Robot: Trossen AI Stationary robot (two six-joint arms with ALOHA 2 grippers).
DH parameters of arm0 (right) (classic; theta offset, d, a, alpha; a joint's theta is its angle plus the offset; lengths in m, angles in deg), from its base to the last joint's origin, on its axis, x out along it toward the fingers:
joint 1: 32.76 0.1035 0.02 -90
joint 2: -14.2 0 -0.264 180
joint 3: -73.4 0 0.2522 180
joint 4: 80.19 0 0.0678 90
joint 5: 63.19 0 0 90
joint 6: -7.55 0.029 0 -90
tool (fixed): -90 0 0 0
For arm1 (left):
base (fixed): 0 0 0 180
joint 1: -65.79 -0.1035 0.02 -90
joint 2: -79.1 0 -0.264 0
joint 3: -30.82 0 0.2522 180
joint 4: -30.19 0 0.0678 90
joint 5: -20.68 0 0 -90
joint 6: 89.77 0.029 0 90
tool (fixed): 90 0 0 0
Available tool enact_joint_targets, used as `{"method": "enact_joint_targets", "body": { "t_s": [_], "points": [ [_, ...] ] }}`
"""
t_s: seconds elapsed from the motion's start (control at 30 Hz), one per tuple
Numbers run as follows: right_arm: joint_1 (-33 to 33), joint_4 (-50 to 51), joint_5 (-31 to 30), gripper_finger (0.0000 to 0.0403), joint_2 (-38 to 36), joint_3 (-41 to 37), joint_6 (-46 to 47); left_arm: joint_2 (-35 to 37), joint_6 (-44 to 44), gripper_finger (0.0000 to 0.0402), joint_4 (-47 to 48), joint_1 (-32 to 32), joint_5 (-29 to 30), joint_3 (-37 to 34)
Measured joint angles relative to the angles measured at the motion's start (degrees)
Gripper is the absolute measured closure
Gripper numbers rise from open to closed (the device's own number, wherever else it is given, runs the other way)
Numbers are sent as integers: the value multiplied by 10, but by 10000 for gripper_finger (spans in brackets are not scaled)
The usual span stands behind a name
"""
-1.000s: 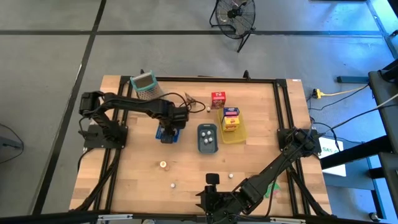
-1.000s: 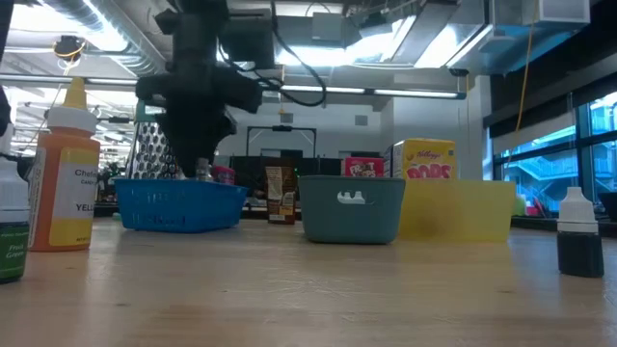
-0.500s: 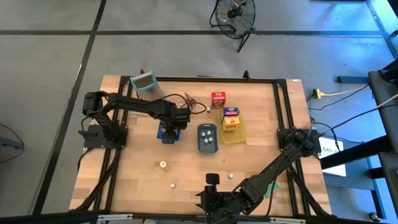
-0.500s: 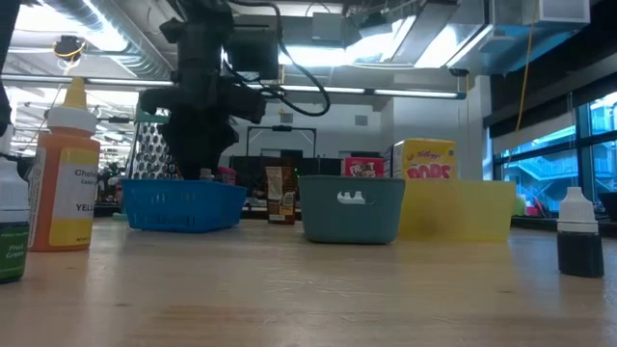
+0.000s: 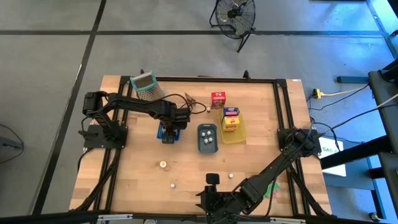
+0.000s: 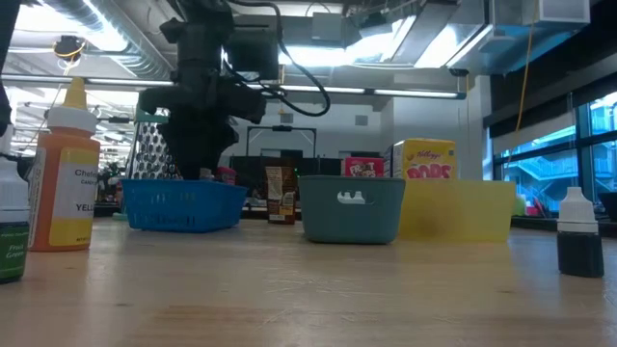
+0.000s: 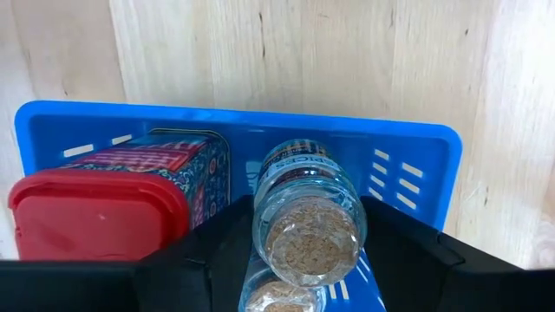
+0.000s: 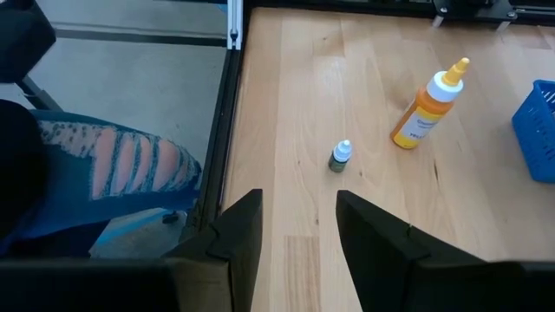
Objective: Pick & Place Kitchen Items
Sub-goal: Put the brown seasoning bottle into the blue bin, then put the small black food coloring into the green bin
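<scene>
— While the left gripper (image 5: 172, 126) hangs over the blue tray (image 5: 163, 133), what sits inside that tray?

— Three things show. A box with a red lid (image 7: 95, 212) and patterned sides fills one end. Just beside it are two glass jars (image 7: 308, 217) of brown grains, on end.

— Does the gripper hold a jar?

— Its two fingers (image 7: 217, 251) stand on either side of one jar, very close. Whether they press on it, I cannot tell.

— And the tray next to the blue tray?

— That is the grey tray (image 5: 208, 138), just beside the blue one. White round pieces (image 5: 208, 132) lie in it.

— What comes after that?

— The yellow tray (image 5: 239, 135), touching the grey tray on the side away from the blue tray. A yellow carton (image 5: 231, 123) stands in it, with a blue-purple carton (image 5: 231, 112) against it. A red carton (image 5: 217, 99) stands on the bare table beside that tray.

— Anything loose?

— Three bottles stand on the wood, well apart from the blue tray, towards the right gripper (image 8: 299, 204). They are an orange squeeze bottle (image 8: 425, 108) and two small dropper bottles, upright on the table, outside every tray.

— The right gripper, then?

— It waits at the table's edge, well apart from the blue tray, fingers parted around nothing. A metal grater (image 5: 144, 86) stands near the blue tray.
</scene>
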Motion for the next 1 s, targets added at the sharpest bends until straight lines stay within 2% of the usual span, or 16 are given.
{"method": "enact_joint_targets", "body": {
  "t_s": [0.3, 0.7, 1.0],
  "points": [
    [0, -3, 0, 251, 0, -15, 10, 0, 1, 196, 0, 0, 1, 0],
    [0, -4, 0, 251, 0, -15, 10, 0, -3, 143, 0, 0, 1, 0],
    [0, -3, 0, 251, 0, -15, 10, 0, -11, 134, 25, 4, 6, 14]
  ]
}}
